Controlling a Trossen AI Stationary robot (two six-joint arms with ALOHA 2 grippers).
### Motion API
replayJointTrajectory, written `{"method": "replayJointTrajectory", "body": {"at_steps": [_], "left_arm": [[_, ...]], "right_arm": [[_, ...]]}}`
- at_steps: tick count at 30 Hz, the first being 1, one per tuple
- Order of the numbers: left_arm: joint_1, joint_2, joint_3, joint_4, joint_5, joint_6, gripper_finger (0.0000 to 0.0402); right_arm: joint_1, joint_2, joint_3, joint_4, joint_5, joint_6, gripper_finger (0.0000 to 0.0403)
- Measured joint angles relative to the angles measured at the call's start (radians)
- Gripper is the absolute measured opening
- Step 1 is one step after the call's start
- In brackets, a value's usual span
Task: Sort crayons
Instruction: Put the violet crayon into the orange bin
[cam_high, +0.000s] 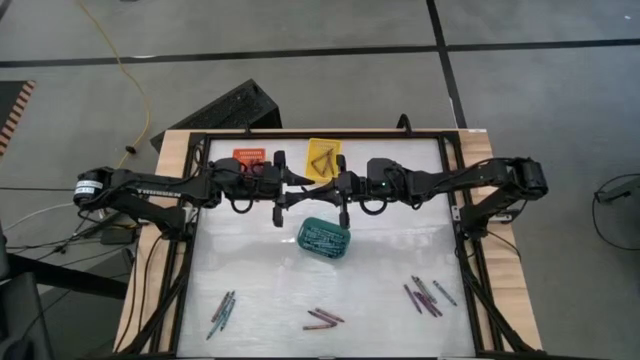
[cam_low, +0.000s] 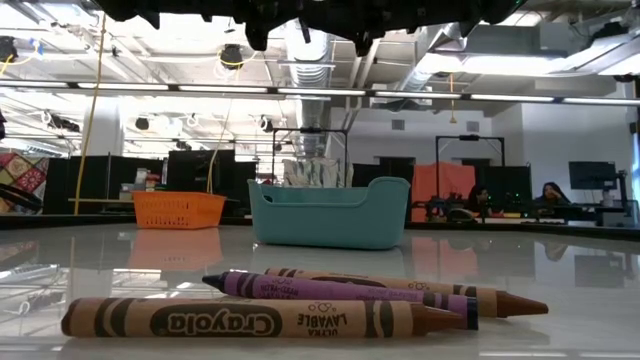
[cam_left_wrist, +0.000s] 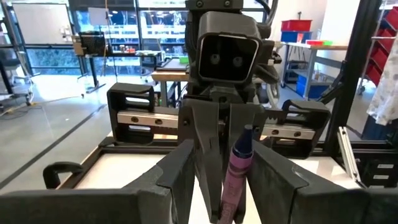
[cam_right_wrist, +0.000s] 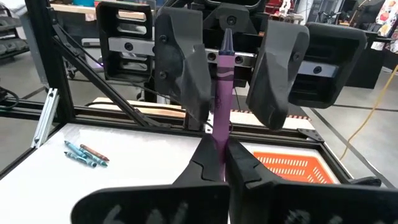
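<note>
High view looks straight down from well above, taking in the whole table (cam_high: 400, 255), both arms and the floor around; low view sits at tabletop level, very near three crayons (cam_low: 300, 300), facing level across to the teal basket (cam_low: 330, 212), orange basket (cam_low: 178, 209) and room behind. Each wrist view looks forward along its own fingers straight at the other arm's camera, close up. Both wrist views share the purple crayon (cam_right_wrist: 222, 93); high and low share the teal basket.
</note>
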Motion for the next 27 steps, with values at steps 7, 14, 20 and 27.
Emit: {"method": "replayJointTrajectory", "body": {"at_steps": [7,14,20,27], "left_arm": [[0.000,-0.006,0.000,-0.054,-0.005,-0.003,0.0125],[-0.001,-0.059,0.000,-0.123,-0.034,0.032,0.0120],[-0.002,-0.070,0.000,-0.132,-0.024,0.052,0.0060],[-0.006,-0.062,0.000,-0.134,0.004,0.088,0.0010]], "right_arm": [[0.000,0.000,0.000,-0.004,0.000,-0.008,0.0000],[0.000,0.000,0.000,-0.007,0.001,-0.016,0.0000],[-0.004,0.000,0.000,-0.011,0.003,-0.019,0.0000],[-0.003,0.000,-0.001,-0.013,0.005,-0.012,0.0000]]}}
